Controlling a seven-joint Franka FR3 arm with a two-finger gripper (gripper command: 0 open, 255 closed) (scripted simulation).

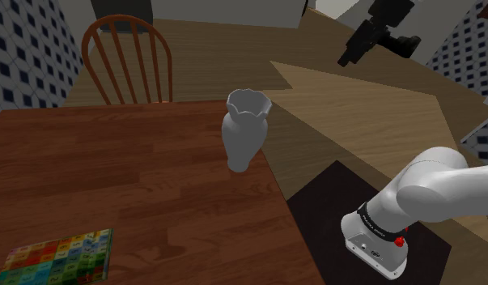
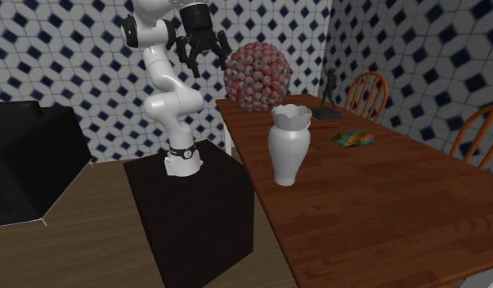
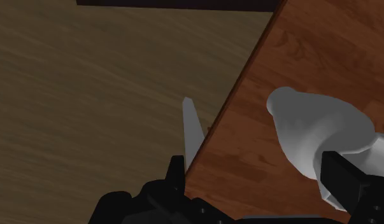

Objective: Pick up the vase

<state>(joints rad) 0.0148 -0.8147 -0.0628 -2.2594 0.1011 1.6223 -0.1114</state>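
Near table (image 1: 112, 178) edge: vase (image 1: 244, 133) upright, axis vertical, mouth up.

The white vase (image 2: 289, 143) stands upright near the table's (image 2: 383, 213) edge, beside the black stand (image 2: 195, 217). High above the stand, the arm's tool (image 2: 205, 57) hangs with its fingers spread, well apart from the vase. Farther along the table sit a red-and-grey ball (image 2: 255, 75), a dark figurine (image 2: 328, 92) and a colourful book (image 2: 353, 138).

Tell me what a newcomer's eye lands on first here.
The white vase stands upright near the edge of the reddish wooden table. In the second exterior view, a big red-and-grey speckled ball sits at the table's far end, and the black gripper hangs high above the stand, fingers open.
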